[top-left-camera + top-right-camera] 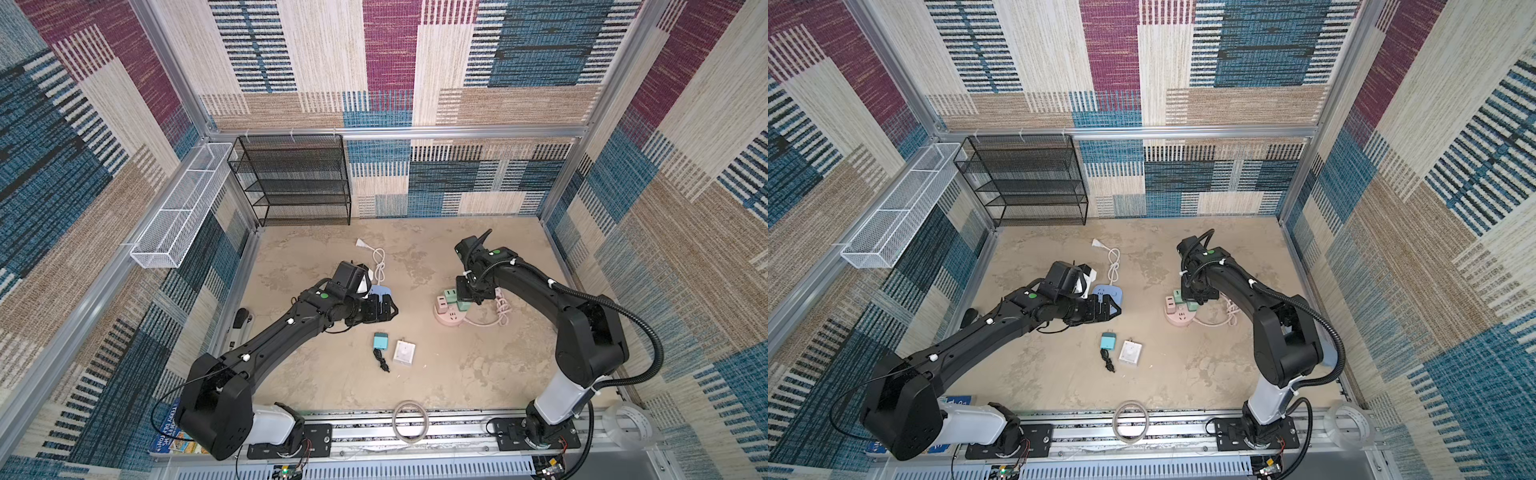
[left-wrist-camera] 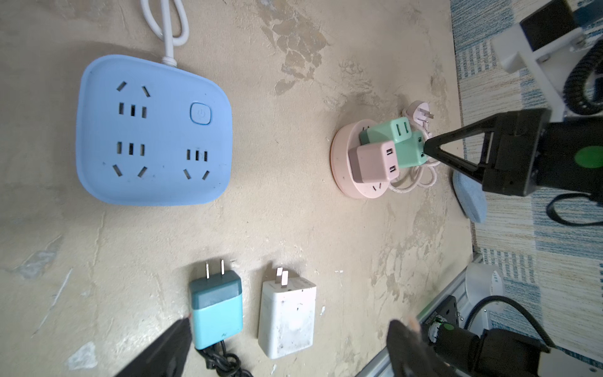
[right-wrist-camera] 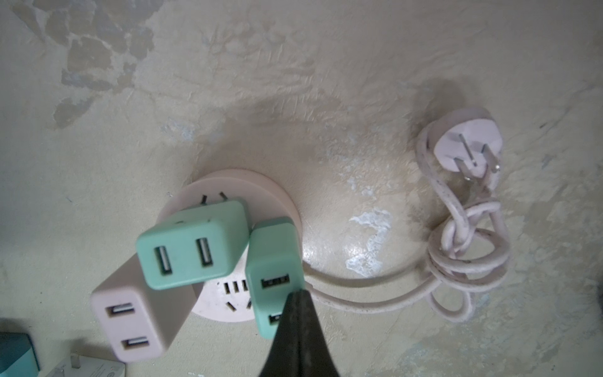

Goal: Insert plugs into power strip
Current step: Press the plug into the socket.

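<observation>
Right gripper [image 3: 296,298]: fingers are sitting tight together and holding nothing, with the tip bearing down on the top face of the second mint plug [image 3: 274,258], between its two USB slots and close to one edge.
Second mint plug: standing on the pink power strip [image 3: 228,179], on the side where the pink cord [image 3: 375,303] is leaving. I cannot tell whether its prongs are fully home.
First mint plug [image 3: 192,248] and pink plug [image 3: 137,313]: standing in the same strip and crowding right up against the second one.
Teal plug [image 2: 217,310] and white plug [image 2: 287,313]: lying flat on the table [image 2: 293,228], side by side, prongs pointing toward the blue power strip [image 2: 153,130], well apart from the pink one.
Left gripper [image 1: 386,308]: fingers are standing wide apart and empty, hovering between the blue power strip and the two loose plugs.
Step in hand: this is looking like a seating push on the second mint plug.
Doing it well: the push should be going straight down along the prongs and nearer the middle of the face. Off-centre pressure is likely to tip the plug or skid the round strip, which nothing is bracing. Slow and steady, staying off the neighbours.
Progress: three plugs are up on the pink strip and two are waiting on the table. No plug is showing in the blue strip's sockets.
</observation>
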{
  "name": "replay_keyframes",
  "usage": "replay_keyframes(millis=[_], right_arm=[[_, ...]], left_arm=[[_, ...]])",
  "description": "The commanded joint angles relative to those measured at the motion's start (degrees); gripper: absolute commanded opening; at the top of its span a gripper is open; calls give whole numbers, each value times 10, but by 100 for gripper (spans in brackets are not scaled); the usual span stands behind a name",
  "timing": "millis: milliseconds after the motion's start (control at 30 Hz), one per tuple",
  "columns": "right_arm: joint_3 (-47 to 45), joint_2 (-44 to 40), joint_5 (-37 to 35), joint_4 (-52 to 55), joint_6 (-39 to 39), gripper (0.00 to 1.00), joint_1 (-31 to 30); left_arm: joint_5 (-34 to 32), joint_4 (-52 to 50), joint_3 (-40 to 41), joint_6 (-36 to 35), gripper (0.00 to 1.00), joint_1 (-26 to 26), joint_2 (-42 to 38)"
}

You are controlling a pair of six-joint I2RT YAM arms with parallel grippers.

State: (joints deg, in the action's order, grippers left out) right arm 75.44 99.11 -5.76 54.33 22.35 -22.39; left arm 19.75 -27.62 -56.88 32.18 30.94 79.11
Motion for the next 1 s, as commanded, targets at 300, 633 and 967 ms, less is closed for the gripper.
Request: replay_keyframes(millis=[300,633,967], right_arm=[[-27,50,34,-35,9,4,-34],[-11,38,24,-22,16,4,-36],[75,0,43,34,10,5,-36]], left_arm=[[21,27,0,-8,98,0,25],[19,21,1,-10,98,0,21],[11,20,5,-3,98,0,1]])
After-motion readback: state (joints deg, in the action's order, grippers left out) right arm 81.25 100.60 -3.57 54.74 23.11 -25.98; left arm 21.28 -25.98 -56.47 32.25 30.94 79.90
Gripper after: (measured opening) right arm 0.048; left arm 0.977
